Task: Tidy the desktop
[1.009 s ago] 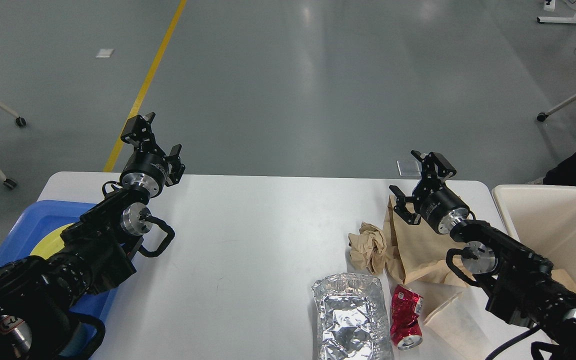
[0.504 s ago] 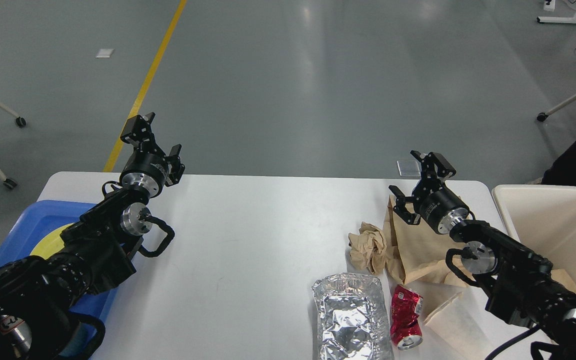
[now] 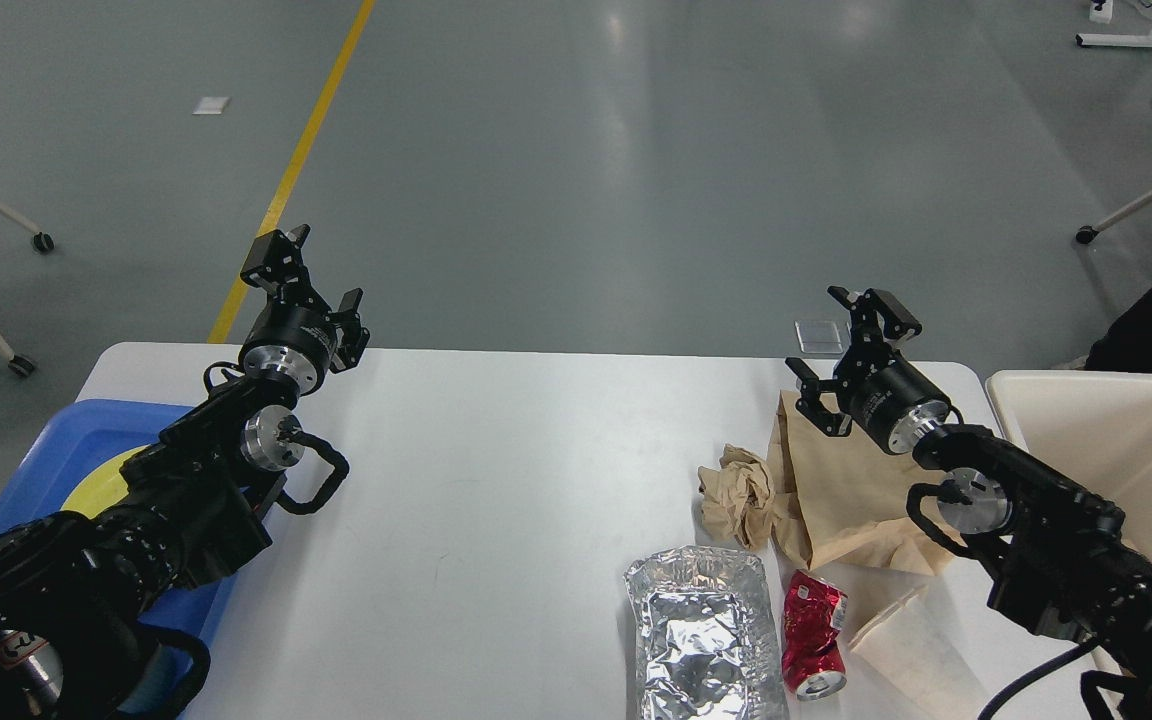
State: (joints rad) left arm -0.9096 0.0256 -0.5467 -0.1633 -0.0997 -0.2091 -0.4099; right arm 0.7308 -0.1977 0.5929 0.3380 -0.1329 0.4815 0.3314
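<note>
Your right pincer point(image 3: 848, 350) hangs with its jaws spread wide and nothing between them, just past the far edge of the brown paper bag point(image 3: 836, 490), and everything that needs clearing lies behind and below it, back toward you on the bench point(image 3: 496, 480). The bag lies flat, its long axis running from the pincer toward your body; the crumpled brown paper point(image 3: 739, 495) touches the bag's left side, so it sits down and left of the pincer. Nearer to you lie the foil tray point(image 3: 701, 635), the crushed red can point(image 3: 814, 635) just right of it, and some pale paper, right of the can. The cream bin point(image 3: 1116, 450) stands to the right of this pincer, beside the bench end. Your left pincer point(image 3: 321, 275) is also parted and empty, raised over the far left corner of the bench, well apart from the litter, with the blue tray point(image 3: 56, 450) under its arm. So the right arm looks the one to use. Its forearm slants up from lower right, wrist raised, fingers pointing away from you; I judge you need to draw back and tip downward first.
</note>
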